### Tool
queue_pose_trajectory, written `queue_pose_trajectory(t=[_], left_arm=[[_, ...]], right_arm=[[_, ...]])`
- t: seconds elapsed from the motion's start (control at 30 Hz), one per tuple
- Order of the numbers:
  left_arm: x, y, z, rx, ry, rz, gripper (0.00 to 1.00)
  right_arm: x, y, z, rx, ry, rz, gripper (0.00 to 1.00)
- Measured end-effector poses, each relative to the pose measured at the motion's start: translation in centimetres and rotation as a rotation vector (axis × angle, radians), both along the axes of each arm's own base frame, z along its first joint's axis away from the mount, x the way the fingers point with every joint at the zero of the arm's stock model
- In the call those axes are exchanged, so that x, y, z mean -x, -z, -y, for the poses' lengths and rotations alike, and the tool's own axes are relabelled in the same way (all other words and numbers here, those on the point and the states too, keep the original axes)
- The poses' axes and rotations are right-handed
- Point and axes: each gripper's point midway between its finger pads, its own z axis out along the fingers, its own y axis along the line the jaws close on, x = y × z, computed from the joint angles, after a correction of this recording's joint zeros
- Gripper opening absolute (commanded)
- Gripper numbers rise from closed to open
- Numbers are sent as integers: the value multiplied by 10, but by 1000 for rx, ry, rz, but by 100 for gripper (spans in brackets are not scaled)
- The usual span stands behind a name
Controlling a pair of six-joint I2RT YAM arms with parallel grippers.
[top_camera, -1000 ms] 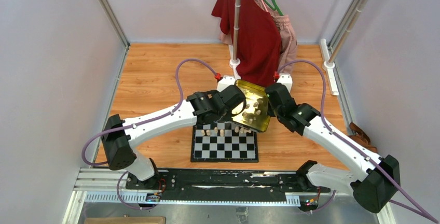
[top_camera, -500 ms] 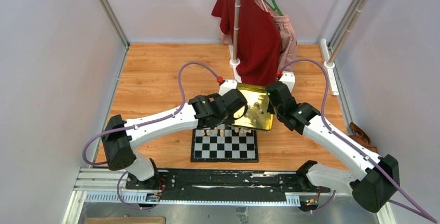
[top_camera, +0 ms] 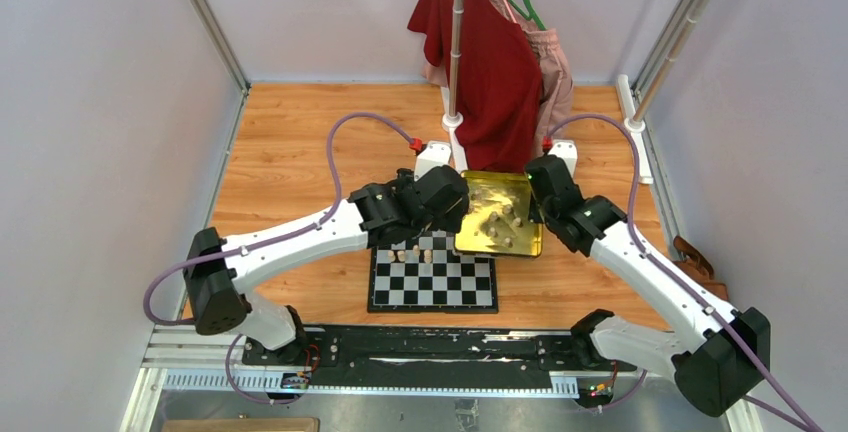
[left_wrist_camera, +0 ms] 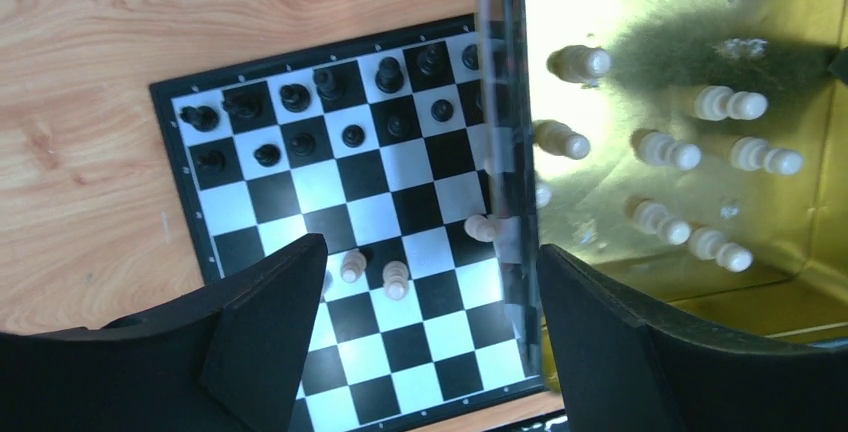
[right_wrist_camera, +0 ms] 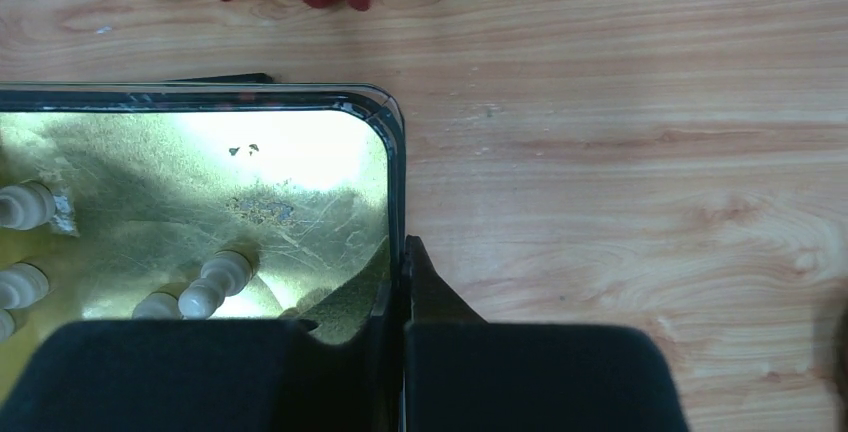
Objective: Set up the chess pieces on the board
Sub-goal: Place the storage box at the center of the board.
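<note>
Board [left_wrist_camera: 330, 182] beneath left gripper [left_wrist_camera: 430, 252] (jaws apart)

Bright overhead light; strong glare on the tin [right_wrist_camera: 300, 152]

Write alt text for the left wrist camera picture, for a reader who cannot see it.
Seen from above through the open left gripper: a chessboard on a wooden table, black chessmen along its upper rows, a few cream chessmen lower down. A gold tin holding loose cream pieces overlaps the board's right edge, its rim between the fingers.
</note>
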Motion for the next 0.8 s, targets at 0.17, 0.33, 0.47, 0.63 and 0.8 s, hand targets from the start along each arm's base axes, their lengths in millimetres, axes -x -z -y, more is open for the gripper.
queue_pose_trajectory(t=[0.17,0.33,0.47,0.63,0.8], left_arm=[[-3,-13,-20,33,-26,42,92],[-6,-17,-50,94,-76,73,96],[-8,-24,-61,137,-99,98,96],[-12,-32,-61,179,-107,124,98],[-16,-29,-62,198,-117,132,99]], right_arm=[[-1,1,25,30,46,-19,0],[-2,5,51,41,98,-56,0],[-4,8,68,45,132,-78,0],[-5,17,86,55,167,-120,0],[-2,34,100,67,195,-177,0]])
